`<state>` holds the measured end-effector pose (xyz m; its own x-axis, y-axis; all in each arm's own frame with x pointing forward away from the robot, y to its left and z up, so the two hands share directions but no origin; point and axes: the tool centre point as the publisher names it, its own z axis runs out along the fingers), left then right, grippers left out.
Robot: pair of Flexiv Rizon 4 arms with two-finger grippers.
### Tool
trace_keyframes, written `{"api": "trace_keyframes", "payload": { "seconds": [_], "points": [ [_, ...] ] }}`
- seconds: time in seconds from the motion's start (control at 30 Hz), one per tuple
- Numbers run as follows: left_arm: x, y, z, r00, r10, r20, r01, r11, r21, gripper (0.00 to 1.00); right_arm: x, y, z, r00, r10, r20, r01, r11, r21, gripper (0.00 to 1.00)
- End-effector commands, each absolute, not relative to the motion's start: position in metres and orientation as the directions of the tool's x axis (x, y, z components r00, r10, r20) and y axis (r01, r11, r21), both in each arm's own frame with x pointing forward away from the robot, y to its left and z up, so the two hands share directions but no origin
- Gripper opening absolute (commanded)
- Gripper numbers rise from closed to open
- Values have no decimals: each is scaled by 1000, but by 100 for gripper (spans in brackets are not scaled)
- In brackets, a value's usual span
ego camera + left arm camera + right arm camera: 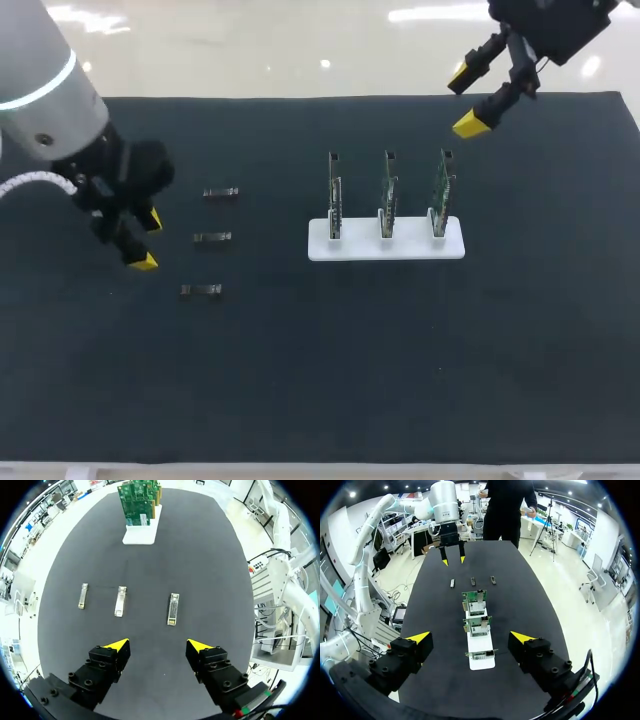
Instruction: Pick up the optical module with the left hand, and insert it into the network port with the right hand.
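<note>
Three small metal optical modules [220, 192] [212, 237] [200, 290] lie in a column on the black mat, left of centre. My left gripper [147, 241] hovers just left of them, open and empty. In the left wrist view the modules [83, 596] [120, 601] [173, 609] lie ahead of the left gripper [157, 647], none between its fingers. My right gripper [464, 100] hangs open and empty high over the back right. Below and ahead of the right gripper [471, 637] stand three green port boards [476, 600] [479, 625] [482, 655].
The three upright circuit boards [386, 195] stand in a white holder [450, 245] right of centre; the same holder [141, 534] shows far ahead of the left gripper. The black mat [330, 380] covers the table to its edges.
</note>
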<state>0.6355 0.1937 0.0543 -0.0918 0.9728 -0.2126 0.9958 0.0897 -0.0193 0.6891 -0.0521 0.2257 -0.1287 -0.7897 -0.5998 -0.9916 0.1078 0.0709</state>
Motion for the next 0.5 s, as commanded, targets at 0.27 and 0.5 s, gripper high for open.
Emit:
{"api": "trace_keyframes", "payload": {
  "seconds": [0.27, 0.5],
  "points": [
    [636, 179, 30, -91, 978, -189, 996, 84, -40, 100, 690, -52, 225, -127, -789, -601, -992, 105, 72, 100],
    [636, 177, 21, -90, 980, -176, 996, 85, -37, 100, 690, -52, 225, -127, -789, -601, -992, 105, 72, 100]
  ]
}}
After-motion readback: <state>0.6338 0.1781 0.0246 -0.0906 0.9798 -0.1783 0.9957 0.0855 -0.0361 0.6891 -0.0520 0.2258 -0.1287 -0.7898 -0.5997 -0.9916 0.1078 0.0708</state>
